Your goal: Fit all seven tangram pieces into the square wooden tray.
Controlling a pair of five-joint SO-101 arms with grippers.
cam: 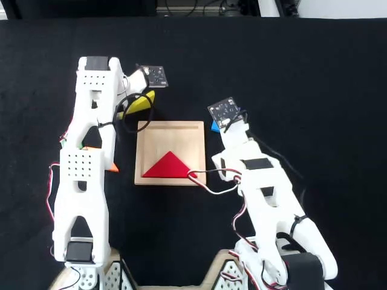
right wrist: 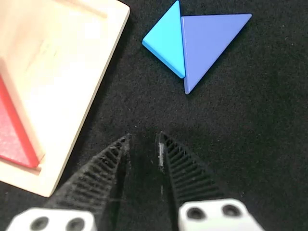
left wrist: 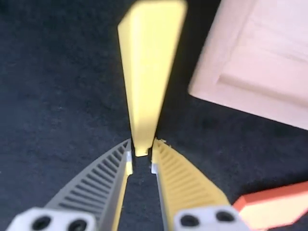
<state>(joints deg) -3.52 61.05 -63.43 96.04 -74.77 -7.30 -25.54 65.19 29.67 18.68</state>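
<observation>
holding yellow tangram piece (left wrist: 147,72) by its narrow end, left gripper (left wrist: 142,147) clamped; level it flat over square wooden tray (left wrist: 250,98) before release. right gripper (right wrist: 143,139) parted, empty.

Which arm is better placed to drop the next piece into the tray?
Left. The left pincer grips the yellow piece beside the tray; the right pincer is empty, with the blue triangles lying ahead of it.
</observation>
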